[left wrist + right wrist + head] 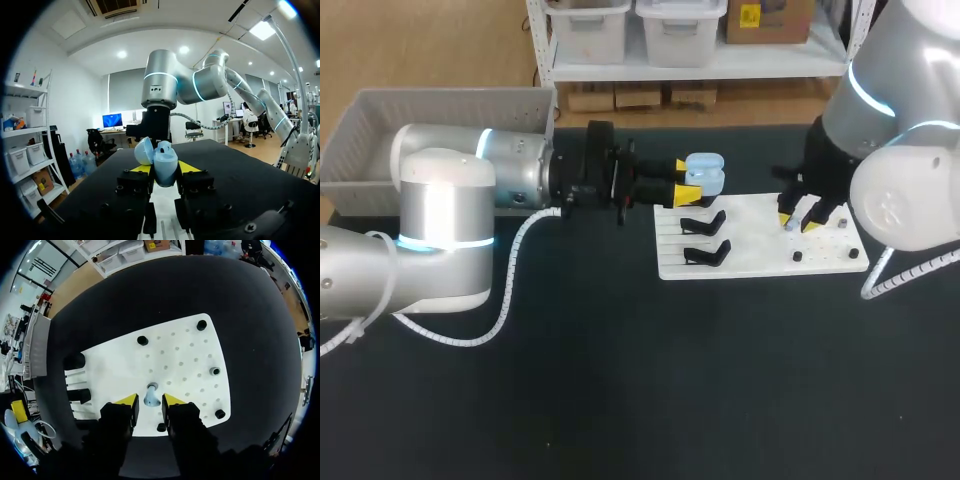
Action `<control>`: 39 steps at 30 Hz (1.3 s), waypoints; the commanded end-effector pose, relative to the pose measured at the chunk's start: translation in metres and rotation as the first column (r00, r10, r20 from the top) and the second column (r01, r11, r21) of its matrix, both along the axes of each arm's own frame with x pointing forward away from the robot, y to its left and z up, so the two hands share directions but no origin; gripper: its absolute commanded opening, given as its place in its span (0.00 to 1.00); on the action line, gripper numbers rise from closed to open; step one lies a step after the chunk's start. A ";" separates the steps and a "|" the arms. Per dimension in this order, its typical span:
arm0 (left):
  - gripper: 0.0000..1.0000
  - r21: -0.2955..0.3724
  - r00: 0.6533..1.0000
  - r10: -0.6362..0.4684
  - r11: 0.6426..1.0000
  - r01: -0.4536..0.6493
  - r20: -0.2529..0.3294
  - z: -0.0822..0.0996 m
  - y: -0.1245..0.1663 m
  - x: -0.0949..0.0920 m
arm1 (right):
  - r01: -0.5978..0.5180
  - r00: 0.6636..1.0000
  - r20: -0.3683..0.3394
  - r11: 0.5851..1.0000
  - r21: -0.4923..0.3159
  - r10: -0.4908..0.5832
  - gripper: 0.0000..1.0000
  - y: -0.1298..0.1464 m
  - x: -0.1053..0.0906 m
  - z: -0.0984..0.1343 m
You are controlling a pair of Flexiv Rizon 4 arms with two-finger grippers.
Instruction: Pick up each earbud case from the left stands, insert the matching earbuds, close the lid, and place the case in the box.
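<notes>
Earbud case (165, 157): pale blue, lid (144, 150) hinged open. The left gripper (165, 168) pinches it across the lower shell, both yellow tips touching. In the head view it hangs just past the 11 o'clock edge of the white board (760, 262).

Handling guess: light, hard, glossy plastic, likely slippery. The hinge is the weak spot, so grip the body sides, never the lid.

Right gripper (149, 402) is over the board's 3 o'clock side, fingers spread and straddling a pale blue earbud (151, 398) that sits on the board. No contact visible. The earbud is tiny and smooth: take it by the sides with a gentle squeeze.

Around:
- Two black stands (705, 222) on the board's 9 o'clock side, just below the held case.
- Black pegs (142, 340) scattered near the earbud, which could snag the fingers.
- Grey box (380, 120) at the table's 10 o'clock, behind the left arm.
</notes>
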State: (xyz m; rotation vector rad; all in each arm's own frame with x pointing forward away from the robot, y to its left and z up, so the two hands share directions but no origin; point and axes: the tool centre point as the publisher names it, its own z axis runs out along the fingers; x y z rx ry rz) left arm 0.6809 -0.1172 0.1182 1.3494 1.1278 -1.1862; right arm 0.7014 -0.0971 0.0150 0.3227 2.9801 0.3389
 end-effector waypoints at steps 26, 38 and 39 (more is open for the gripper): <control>0.00 -0.003 1.000 0.007 1.000 -0.007 0.003 -0.001 0.000 -0.002 | 0.003 1.000 -0.001 1.000 -0.011 -0.003 0.00 0.000 -0.003 0.006; 0.00 -0.003 1.000 0.007 1.000 -0.007 0.003 -0.001 0.000 -0.002 | -0.030 0.998 0.049 1.000 0.011 0.029 0.00 0.009 -0.017 0.053; 0.00 -0.003 1.000 0.007 1.000 -0.007 0.003 -0.001 0.000 -0.002 | -0.044 0.998 0.048 0.999 0.010 0.044 0.00 0.011 -0.019 0.061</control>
